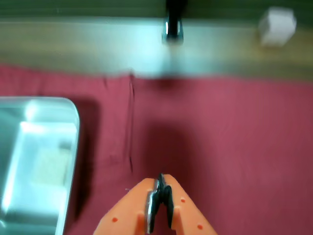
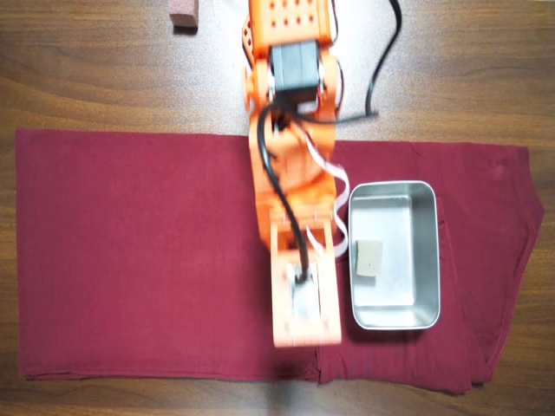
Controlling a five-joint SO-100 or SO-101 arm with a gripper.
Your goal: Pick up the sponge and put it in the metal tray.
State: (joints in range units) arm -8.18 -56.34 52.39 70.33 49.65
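Observation:
The metal tray [image 2: 426,260] lies on the dark red cloth, to the right of my arm in the overhead view and at the lower left of the wrist view [image 1: 73,142]. The sponge [image 2: 368,257], a small pale beige block, rests inside the tray near its left wall. It shows blurred on the tray floor in the wrist view [image 1: 50,166]. My gripper [image 1: 160,180] enters the wrist view from the bottom. Its jaws are shut with nothing between them, above bare cloth to the right of the tray. In the overhead view the orange arm [image 2: 295,199] hides the fingertips.
The red cloth [image 2: 139,251] covers most of the wooden table [image 2: 104,78]. A reddish-pink block [image 2: 183,13] sits at the table's top edge. In the wrist view a pale block [image 1: 277,25] and a dark post [image 1: 173,24] stand on the wood beyond the cloth.

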